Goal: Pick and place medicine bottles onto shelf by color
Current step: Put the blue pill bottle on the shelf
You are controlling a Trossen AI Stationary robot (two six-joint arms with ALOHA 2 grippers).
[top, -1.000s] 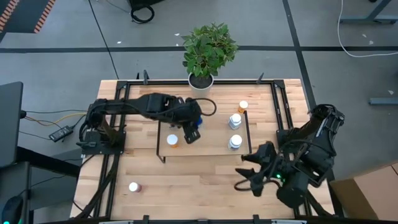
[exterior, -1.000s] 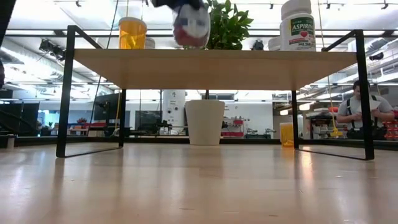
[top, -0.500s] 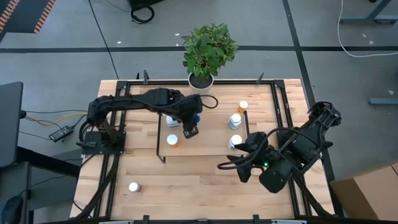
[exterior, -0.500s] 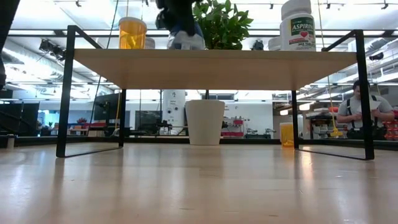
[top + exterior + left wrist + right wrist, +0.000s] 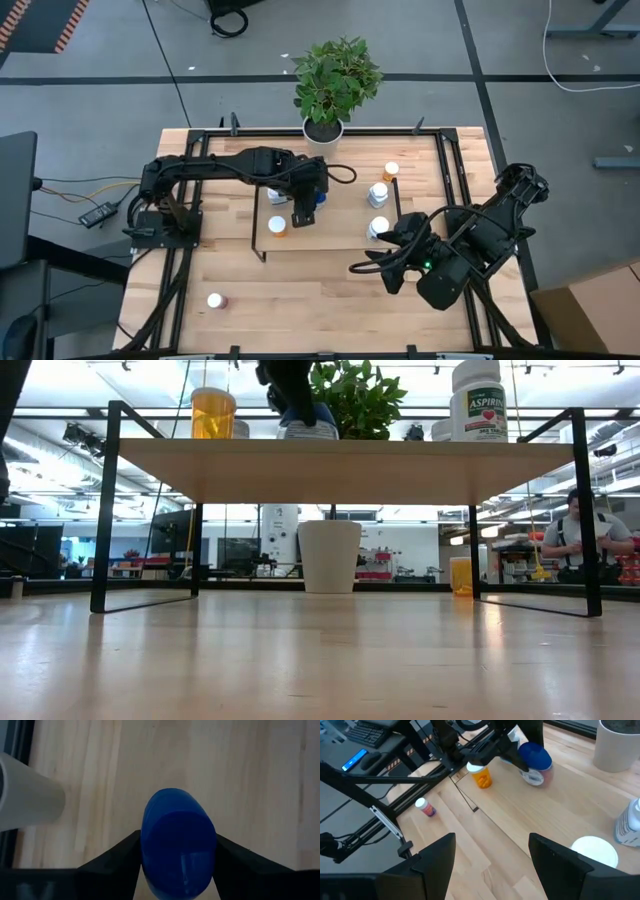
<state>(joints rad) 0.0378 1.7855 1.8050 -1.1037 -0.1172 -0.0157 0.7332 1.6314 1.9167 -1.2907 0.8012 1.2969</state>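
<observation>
The blue oval bottle [image 5: 319, 190] stands on the light-wood shelf [image 5: 340, 236], toward its far left. My left gripper [image 5: 309, 201] is shut on it. It also shows in the low view [image 5: 305, 422] with its bottom on the shelf top [image 5: 400, 456]. An orange bottle [image 5: 278, 226] stands on the shelf's left part. Two white bottles [image 5: 378, 195] [image 5: 378, 228] stand at its right end. My right gripper [image 5: 374, 268] hangs open and empty by the shelf's near right corner. My left gripper pinches the blue bottle's upper body [image 5: 177, 837] between its two fingers [image 5: 120, 855], one on each broad side. The fingers come from above, pointing down. The bottle stands about upright with its bottom on the shelf top.
An orange bottle [image 5: 391, 171] stands on the table behind the shelf's right end. A reddish bottle [image 5: 214, 300] stands on the table at the near left. A white plant pot [image 5: 322, 130] stands at the far edge. Black rails [image 5: 400, 215] edge the shelf.
My left gripper has gone down with the blue bottle, which now has its bottom on the shelf top. My right gripper has moved toward the table's left and far edges, up to the shelf's near right corner, and then kept still.
</observation>
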